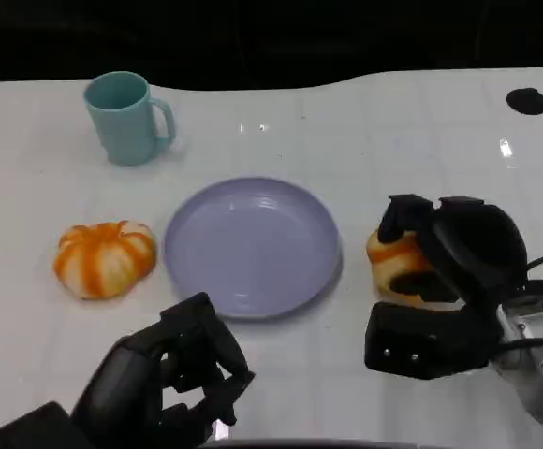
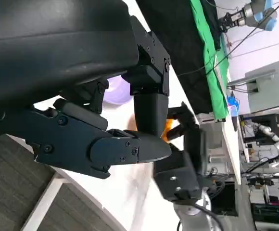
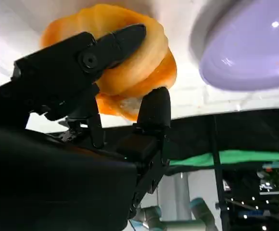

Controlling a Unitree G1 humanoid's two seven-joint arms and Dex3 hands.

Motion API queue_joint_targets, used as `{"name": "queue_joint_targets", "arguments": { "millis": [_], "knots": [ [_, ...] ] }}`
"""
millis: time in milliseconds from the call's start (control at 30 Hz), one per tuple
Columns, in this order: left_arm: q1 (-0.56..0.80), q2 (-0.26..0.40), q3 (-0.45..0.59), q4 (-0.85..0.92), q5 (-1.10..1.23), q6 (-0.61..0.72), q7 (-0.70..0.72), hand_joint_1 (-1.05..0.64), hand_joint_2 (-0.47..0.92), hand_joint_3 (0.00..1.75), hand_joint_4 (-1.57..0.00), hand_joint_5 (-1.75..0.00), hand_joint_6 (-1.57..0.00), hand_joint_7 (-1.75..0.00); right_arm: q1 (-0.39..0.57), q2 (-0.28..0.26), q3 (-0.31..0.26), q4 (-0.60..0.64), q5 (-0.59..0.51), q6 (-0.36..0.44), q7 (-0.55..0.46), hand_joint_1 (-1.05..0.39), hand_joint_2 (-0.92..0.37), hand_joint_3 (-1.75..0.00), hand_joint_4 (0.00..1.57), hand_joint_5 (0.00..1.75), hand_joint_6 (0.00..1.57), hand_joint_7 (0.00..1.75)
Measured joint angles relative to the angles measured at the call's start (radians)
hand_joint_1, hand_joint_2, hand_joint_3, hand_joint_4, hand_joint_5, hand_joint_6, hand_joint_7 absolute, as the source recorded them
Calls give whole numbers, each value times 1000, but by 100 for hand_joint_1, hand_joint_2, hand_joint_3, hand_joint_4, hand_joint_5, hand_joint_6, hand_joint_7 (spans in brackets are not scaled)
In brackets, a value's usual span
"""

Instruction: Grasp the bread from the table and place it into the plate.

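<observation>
A teal mug (image 1: 126, 118) stands far beyond the left hand (image 1: 173, 374); an orange-striped pumpkin (image 1: 105, 258) sits nearer.

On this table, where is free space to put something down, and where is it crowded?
Free: the plate, the table stretch between the cup and the far right corner, and the near strip between both hands. Crowded: the right hand grips one bread; another bread lies left of the plate.

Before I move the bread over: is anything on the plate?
The plate shows only its bare lilac surface. The right hand holds the bread beside it; the plate's near rim lies partly behind the left hand.
</observation>
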Motion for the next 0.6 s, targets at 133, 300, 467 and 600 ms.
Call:
{"name": "queue_joint_targets", "arguments": {
  "millis": [133, 300, 467, 600],
  "knots": [
    [-4, 0, 0, 13, 2, -4, 0, -54, 92, 45, -66, -175, -47, -171, 6, -1, -27, -35, 23, -15, 0, -15, -37, -114, 97, 175, 74, 174],
    [-6, 0, -1, 13, 10, -5, 0, -54, 92, 46, -66, -175, -46, -173, 16, -12, -51, -105, 37, -31, 2, -12, -31, -129, 100, 175, 76, 175],
    [-10, -2, -1, 16, 10, -8, 0, -55, 92, 46, -66, -175, -45, -173, 16, -23, -82, -194, 60, -66, 29, -17, -27, -139, 101, 175, 77, 175],
    [-10, -6, -2, 17, 8, -8, 0, -54, 92, 46, -66, -175, -46, -173, 14, -20, -83, -251, 78, -104, 72, -18, -22, -143, 102, 175, 78, 175]
  ]
}}
